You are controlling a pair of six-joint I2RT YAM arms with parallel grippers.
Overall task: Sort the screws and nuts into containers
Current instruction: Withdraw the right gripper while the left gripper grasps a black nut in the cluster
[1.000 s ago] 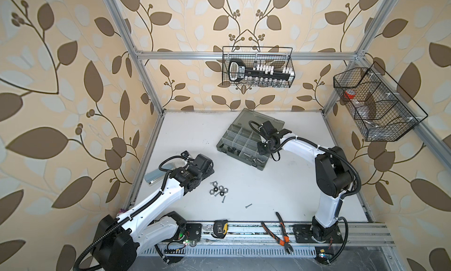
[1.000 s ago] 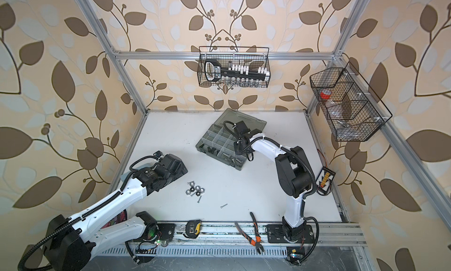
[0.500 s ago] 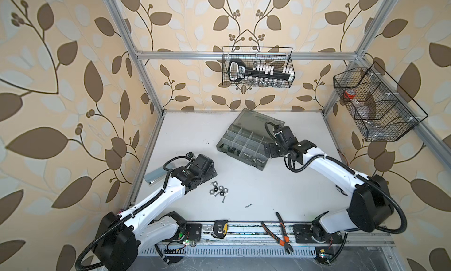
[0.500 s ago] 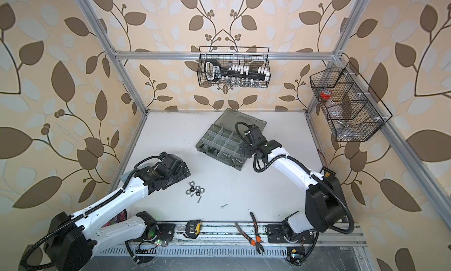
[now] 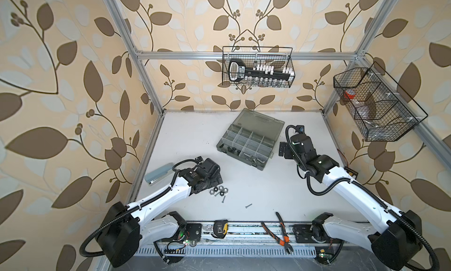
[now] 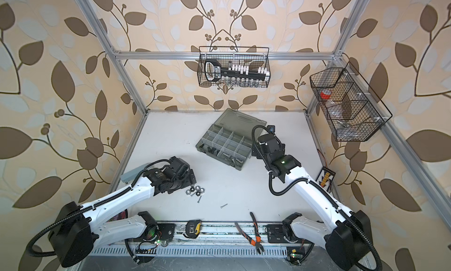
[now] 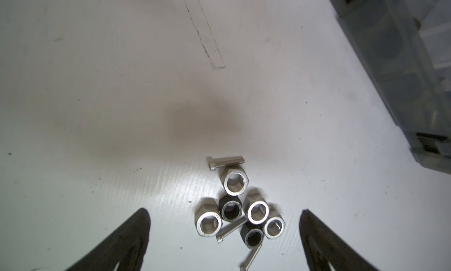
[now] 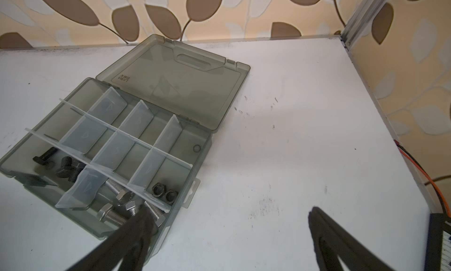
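**Top views, left to right.** The left gripper (image 5: 216, 180) sits lower left of centre. Its fingers are spread with nothing between them, and it is poised just beside the loose pile of nuts (image 5: 220, 189).

**Left wrist view.** The pile sits at lower centre, between the two fingers (image 7: 127, 238) and nearer the right-hand one. It therefore lies straight ahead of the open jaws.
- Four silver nuts (image 7: 235, 181) and two black nuts (image 7: 230, 208) lie touching one another, bores facing the camera.
- Three thin silver screws (image 7: 225, 161) are mixed in. One lies crosswise at the far edge of the pile, against the uppermost nut. The other two run diagonally among and below the lower nuts.
- In a top view, a further thin screw (image 5: 248, 205) lies alone to the right of the pile, apart from it.

**Centre.** The organiser box (image 5: 253, 140) stands at upper centre with its lid laid open, well apart from the pile.

**Right wrist view.** Black bolts (image 8: 66, 163) fill the lower-left compartment and silver hex bolts (image 8: 112, 214) the one beside it. Two dark nuts (image 8: 158, 188) sit in the middle compartment at the right end. The other compartments appear empty, save for a small ring in the one at the right end next to the lid.

**Right.** The right gripper (image 5: 284, 150) has its fingers spread and empty, just beside the box's right edge.

**Judgement.** The left arm is the nearer to the pile. The difficulty will be singling out one nut from its crowded neighbours.
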